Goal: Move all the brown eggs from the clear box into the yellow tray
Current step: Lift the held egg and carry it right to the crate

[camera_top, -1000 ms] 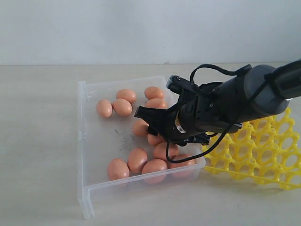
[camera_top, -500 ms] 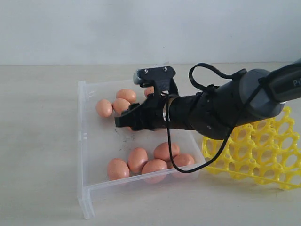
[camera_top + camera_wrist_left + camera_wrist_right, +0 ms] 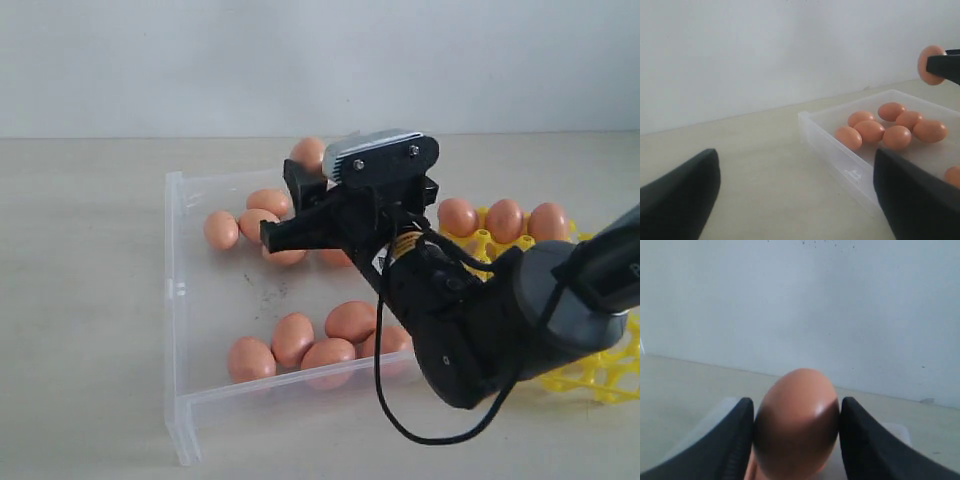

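Right end effector [image 3: 305, 165] hung above far side of clear box [image 3: 172, 300], jaws part-closed on one brown egg [image 3: 795, 422], gripped on both flanks and clear of the box floor. Left end effector [image 3: 796, 210] gaped wide and empty over bare surface [image 3: 765, 165], box ahead of it. Loose brown eggs [image 3: 292, 338] lay in box in two clusters, one by far-left corner, one along near wall. Three more brown eggs [image 3: 504, 220] sat in cups of yellow tray [image 3: 608, 375], right of box.
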